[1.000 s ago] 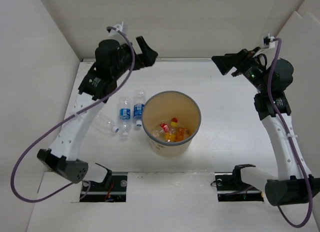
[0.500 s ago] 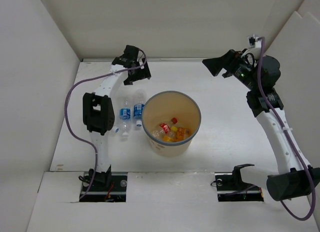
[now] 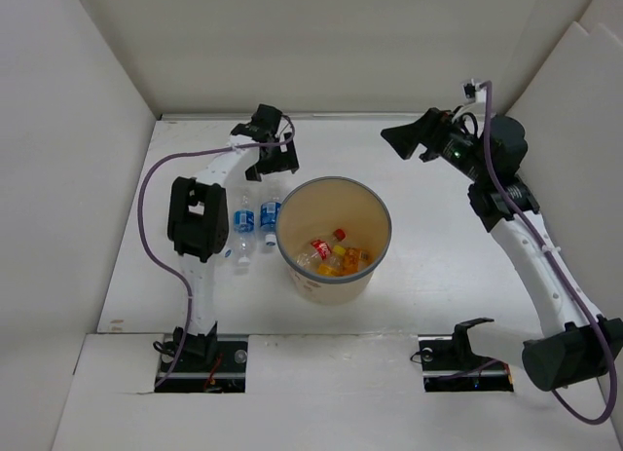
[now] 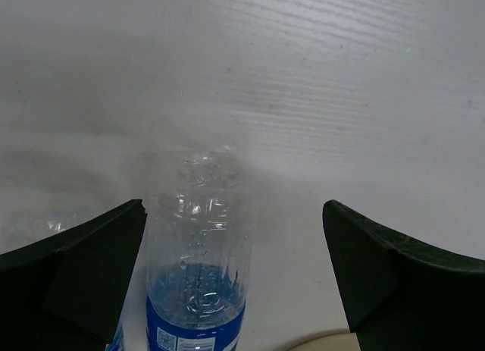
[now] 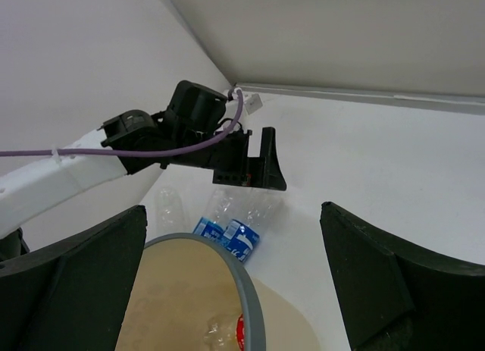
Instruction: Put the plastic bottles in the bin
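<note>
**A:** What are we seeing on the white surface [image 3: 438,246] right now?

**B:** We are looking down at the tan bin [image 3: 387,227], which is sitting in the middle. A red-labelled bottle [image 3: 321,247] and an orange bottle [image 3: 343,263] are already lying inside it. Two more bottles are lying just beside its left wall.

**A:** Why is the left gripper [image 3: 277,159] hanging where it is?

**B:** We are judging that it is lining up a grasp. It is hovering over the blue-labelled bottle [image 4: 198,275] nearest the bin, with its fingers spread wide to either side of the bottle. They are gripping nothing and not touching it. A second blue-labelled bottle [image 3: 243,220] is waiting alongside.

**A:** And the right gripper [image 3: 404,139]?

**B:** It is holding high and just behind the bin's right edge. It is wide open and empty, and we are guessing this is leaving the left arm room.
</note>
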Action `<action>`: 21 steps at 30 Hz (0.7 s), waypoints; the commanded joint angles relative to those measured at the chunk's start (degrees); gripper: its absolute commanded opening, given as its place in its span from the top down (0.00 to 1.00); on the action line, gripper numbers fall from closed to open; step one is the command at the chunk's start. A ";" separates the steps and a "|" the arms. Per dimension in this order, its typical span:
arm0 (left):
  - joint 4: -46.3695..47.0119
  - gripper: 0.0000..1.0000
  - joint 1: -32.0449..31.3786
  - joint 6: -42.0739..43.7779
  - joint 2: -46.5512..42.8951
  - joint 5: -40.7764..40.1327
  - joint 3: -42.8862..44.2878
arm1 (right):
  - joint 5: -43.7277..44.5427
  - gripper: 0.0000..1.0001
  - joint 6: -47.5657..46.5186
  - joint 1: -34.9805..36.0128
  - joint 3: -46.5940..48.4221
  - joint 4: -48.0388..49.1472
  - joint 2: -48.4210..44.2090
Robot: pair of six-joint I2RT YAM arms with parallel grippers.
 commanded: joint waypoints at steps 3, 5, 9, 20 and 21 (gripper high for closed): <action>3.07 0.01 -0.72 -0.47 -2.44 -2.00 -5.78 | 1.43 0.00 -0.85 1.50 -0.67 1.39 -0.36; 3.07 0.01 -0.72 -0.47 -1.83 -2.00 -6.30 | 1.43 0.00 -0.85 1.51 -0.67 1.39 -0.36; 3.07 0.11 -0.72 -0.47 0.19 -0.95 -6.30 | 1.95 0.00 -0.85 2.03 -1.20 1.39 -0.36; 3.60 0.68 -0.72 -1.00 2.92 2.13 -5.25 | 2.48 0.00 -0.85 2.03 -1.20 1.39 -1.94; 3.60 0.78 -0.72 -1.00 2.92 2.13 -5.25 | 2.48 0.00 -0.85 2.03 -1.20 1.39 -1.94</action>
